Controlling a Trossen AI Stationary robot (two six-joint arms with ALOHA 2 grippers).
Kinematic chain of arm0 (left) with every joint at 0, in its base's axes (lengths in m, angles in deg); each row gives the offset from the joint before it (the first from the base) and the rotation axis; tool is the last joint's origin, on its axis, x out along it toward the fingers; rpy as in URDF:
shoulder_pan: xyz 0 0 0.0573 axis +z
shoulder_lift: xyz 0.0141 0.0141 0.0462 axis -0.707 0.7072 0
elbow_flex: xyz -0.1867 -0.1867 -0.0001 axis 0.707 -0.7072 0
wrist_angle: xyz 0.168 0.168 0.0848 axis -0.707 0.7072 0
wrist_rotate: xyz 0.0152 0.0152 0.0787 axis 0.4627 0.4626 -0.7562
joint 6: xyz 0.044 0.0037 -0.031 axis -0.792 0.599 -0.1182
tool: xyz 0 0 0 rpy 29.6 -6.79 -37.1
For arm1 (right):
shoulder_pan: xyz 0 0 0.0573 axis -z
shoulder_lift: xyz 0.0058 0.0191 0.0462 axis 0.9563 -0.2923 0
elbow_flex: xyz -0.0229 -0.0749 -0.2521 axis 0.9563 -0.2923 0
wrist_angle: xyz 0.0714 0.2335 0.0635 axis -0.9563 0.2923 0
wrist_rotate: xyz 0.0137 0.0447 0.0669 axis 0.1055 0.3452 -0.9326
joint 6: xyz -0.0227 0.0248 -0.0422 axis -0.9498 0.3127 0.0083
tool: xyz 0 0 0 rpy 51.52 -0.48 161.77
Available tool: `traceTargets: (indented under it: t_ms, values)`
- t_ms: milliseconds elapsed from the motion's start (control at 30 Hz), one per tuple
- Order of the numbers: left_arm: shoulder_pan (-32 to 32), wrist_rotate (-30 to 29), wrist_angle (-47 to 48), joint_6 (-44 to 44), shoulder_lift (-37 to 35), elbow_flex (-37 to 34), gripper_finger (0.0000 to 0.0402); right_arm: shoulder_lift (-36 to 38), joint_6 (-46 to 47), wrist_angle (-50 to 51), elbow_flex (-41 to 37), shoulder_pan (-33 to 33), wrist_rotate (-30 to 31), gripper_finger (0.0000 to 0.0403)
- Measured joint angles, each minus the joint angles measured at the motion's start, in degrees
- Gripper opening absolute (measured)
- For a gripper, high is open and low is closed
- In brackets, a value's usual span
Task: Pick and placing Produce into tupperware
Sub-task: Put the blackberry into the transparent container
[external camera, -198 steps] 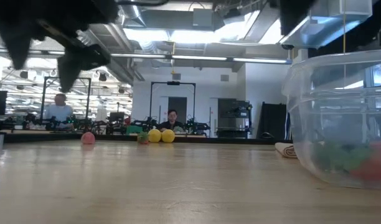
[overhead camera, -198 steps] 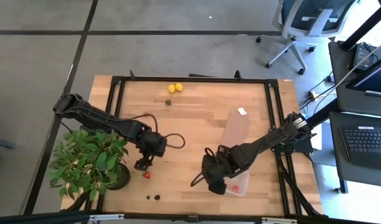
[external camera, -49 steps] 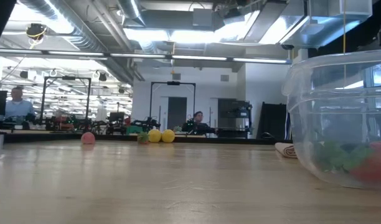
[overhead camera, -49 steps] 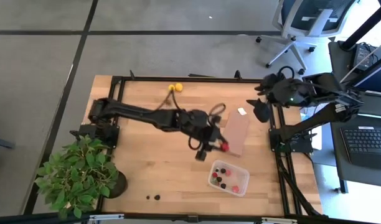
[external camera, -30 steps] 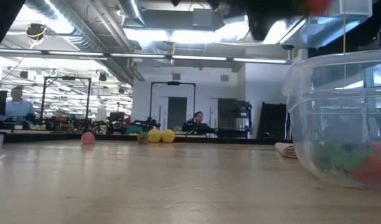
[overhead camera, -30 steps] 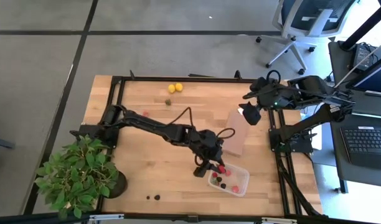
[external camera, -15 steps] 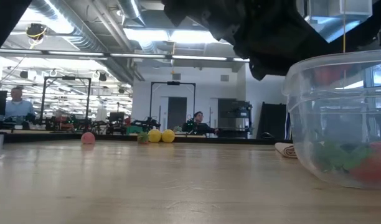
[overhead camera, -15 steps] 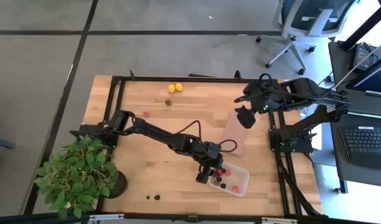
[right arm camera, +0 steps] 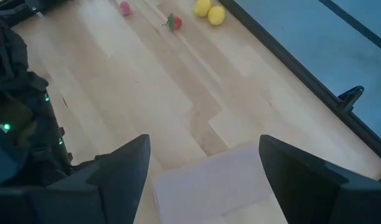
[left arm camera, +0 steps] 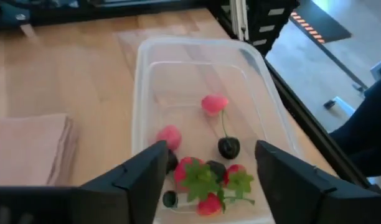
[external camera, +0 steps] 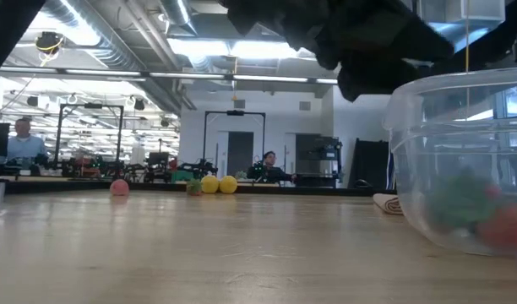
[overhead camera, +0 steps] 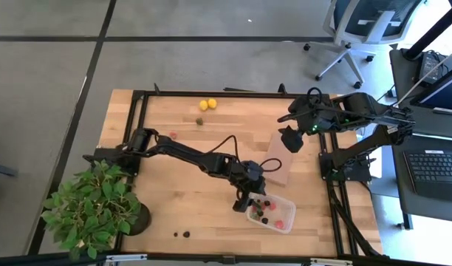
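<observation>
The clear tupperware (overhead camera: 271,212) stands near the table's near right corner and shows large in the low view (external camera: 461,160). Several red and dark fruit pieces (left arm camera: 206,174) lie on its floor. My left gripper (overhead camera: 250,201) hangs open over its left end, and its fingers (left arm camera: 210,152) hold nothing. My right gripper (overhead camera: 289,139) hovers open (right arm camera: 204,143) above the brown block's far end. Loose produce rests on the table: two lemons (overhead camera: 208,104), a strawberry (overhead camera: 200,120), a red piece (overhead camera: 172,135) and two dark berries (overhead camera: 182,235).
The flat brown block (overhead camera: 279,157) lies just beyond the tupperware. A potted plant (overhead camera: 97,199) fills the near left corner. A small white tag (overhead camera: 287,132) lies by the right gripper. Black frame rails run along the table's edges. People sit in the room behind the table.
My left gripper has travelled toward the right over the tupperware with a red piece. That piece now lies inside with the others. My right gripper has risen and moved toward the table's far side, over the brown block.
</observation>
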Motion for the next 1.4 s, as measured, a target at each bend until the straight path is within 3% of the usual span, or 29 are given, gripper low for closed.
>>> traceTargets:
  t_ms: [133,300,500,700,767,900,1000,1100,1267,1400]
  values:
    - [0.61,-0.32,2.06,-1.03,-1.61,-0.02,0.0264,0.02,-1.01,0.02,0.00,0.00,0.02,0.0301]
    - [0.39,0.00,11.71,-7.57,-8.38,0.11,0.0265,0.02,-1.06,0.23,0.00,0.00,0.02,0.0301]
    - [-1.18,-1.30,22.75,-7.34,-14.18,-0.01,0.0267,0.04,-1.06,0.25,0.00,0.00,0.07,0.0301]
    - [-4.19,8.35,35.62,-9.12,-15.27,-0.02,0.0260,0.04,-1.08,0.14,0.00,0.00,0.07,0.0301]
    - [-5.98,7.67,41.36,-10.73,-15.12,-0.02,0.0256,0.04,-1.06,0.00,0.00,0.00,0.11,0.0301]
    - [-10.49,0.90,50.44,-13.45,-13.90,-0.13,0.0252,0.04,-1.27,0.00,0.00,0.00,0.26,0.0301]
    - [-14.41,-2.39,51.20,-16.48,-13.15,-0.19,0.0250,0.04,-1.27,-0.02,0.00,0.00,1.13,0.0301]
    - [-17.19,-1.92,47.10,-17.21,-12.69,-2.13,0.0250,-0.01,-1.27,-0.04,0.00,0.00,1.60,0.0301]
    - [-18.50,1.78,35.77,-5.25,-12.48,-10.10,0.0250,-0.49,-1.06,-0.09,-0.02,-0.33,1.66,0.0301]
    - [-19.32,1.53,28.99,1.57,-12.74,-14.30,0.0250,-1.01,-1.06,-0.11,-0.02,-1.01,1.75,0.0301]
